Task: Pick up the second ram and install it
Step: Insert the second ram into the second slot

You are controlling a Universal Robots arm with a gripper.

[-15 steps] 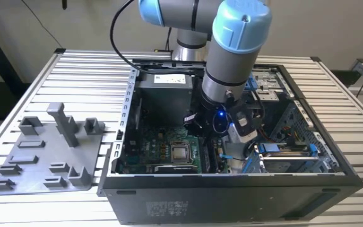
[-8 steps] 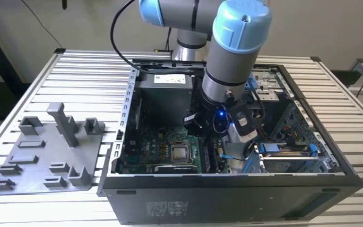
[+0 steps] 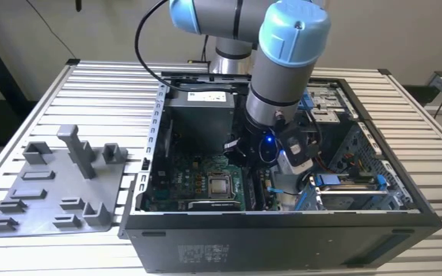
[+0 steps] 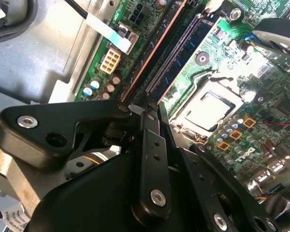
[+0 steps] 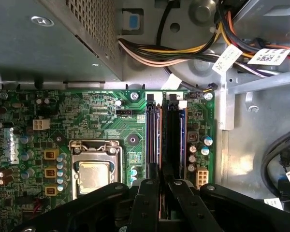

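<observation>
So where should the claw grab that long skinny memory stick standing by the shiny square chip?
Grab the memory stick by its two flat faces, near the middle of its top edge, coming straight down from above. It stands on its thin edge on the green board, so probably only the top is free. The claw is closed on it around the middle of its length.

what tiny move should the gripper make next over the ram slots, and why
Probably a short, straight press down. In the first wrist view the gripper sits closed over the memory slots, with the second ram lined up along one slot; whether it is fully seated can't be told.
</observation>
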